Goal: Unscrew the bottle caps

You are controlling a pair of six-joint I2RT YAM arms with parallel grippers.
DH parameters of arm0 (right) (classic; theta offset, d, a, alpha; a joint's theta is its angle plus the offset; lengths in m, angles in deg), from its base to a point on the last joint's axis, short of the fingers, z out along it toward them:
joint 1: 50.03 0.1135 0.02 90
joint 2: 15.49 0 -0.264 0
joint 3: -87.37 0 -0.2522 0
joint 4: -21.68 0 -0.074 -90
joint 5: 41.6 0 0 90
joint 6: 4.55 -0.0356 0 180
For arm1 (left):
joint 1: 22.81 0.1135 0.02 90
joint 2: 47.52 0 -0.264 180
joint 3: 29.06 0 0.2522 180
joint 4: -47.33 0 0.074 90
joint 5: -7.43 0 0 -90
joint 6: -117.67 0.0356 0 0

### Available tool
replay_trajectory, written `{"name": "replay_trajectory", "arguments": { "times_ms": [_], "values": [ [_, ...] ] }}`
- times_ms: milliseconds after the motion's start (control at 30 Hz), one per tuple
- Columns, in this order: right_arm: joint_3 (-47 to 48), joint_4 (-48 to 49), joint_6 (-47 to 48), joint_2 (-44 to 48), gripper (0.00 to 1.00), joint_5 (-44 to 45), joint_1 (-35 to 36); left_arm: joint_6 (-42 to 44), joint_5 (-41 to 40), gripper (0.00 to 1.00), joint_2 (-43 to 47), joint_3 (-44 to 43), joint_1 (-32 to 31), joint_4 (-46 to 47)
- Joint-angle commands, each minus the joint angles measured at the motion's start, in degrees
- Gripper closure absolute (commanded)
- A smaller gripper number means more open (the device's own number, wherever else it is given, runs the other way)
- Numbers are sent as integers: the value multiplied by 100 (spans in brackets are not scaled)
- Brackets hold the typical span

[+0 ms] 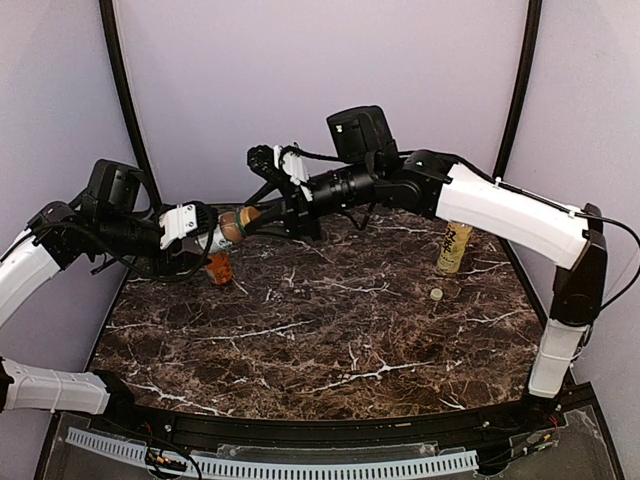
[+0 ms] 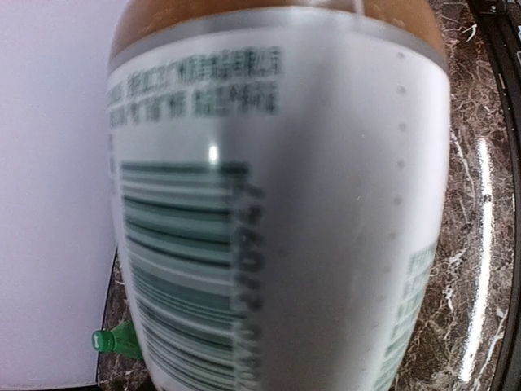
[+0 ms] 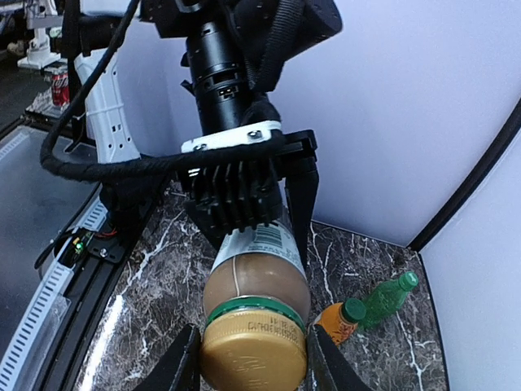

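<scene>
Brown cap (image 3: 254, 342) fills the bottom of the right wrist view, seated on the brown bottle (image 3: 259, 281). Right gripper (image 3: 254, 365) pinches the cap, one finger pressed on each side. Bottle is held off the table (image 1: 330, 340), roughly level, left of centre in the top view. Left gripper (image 1: 212, 238) is clamped round its labelled body; the label fills the left wrist view. Orange bottle (image 1: 218, 268) stands just below the held one. Green bottle (image 3: 389, 297) is beside it, lower right of the right wrist view. Both wear green caps (image 3: 352, 309). Tea bottle (image 1: 455, 247) stands right of centre, top hidden behind the right arm. White cap (image 1: 436, 294) lies on the table near it, not touching.
</scene>
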Motion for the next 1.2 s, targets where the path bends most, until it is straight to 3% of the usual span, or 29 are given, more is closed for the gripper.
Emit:
{"name": "replay_trajectory", "arguments": {
  "times_ms": [0, 233, 333, 400, 567, 633, 833, 967, 1067, 1167],
  "values": [
    [-332, -386, 1442, 45, 100, 505, 288, -146, 1371, 86, -29, -306, -106, -211],
    [-301, -302, 1971, 20, 97, 897, 404, -317, 1731, 86, -11, -269, -103, -279],
    [-342, -170, 1861, 72, 61, 980, 410, -335, 1607, 86, 13, -263, -98, -259],
    [-423, -9, 1649, 158, 43, 1091, 409, -318, 1411, 86, 52, -201, -97, -230],
    [-897, 669, 836, 689, 10, 1130, 350, -235, 781, 87, 289, 286, -89, 63],
    [-1176, 1039, 398, 963, 3, 968, 286, -278, 538, 88, 316, 389, -88, 270],
    [-1579, 1996, -1686, 1339, 1, 206, -237, -324, -189, 89, 304, 534, -88, 1116],
    [-1281, 2034, -3324, 1112, 1, 344, -496, -312, -1187, 88, 348, 775, -90, 2187],
    [-815, 1910, -4923, 703, 10, 517, -643, 4, -2006, 88, 348, 942, -101, 2790],
    [-321, 1969, -5589, 202, 15, 376, -693, 320, -2490, 88, 326, 1158, -124, 3410]
  ]
}}
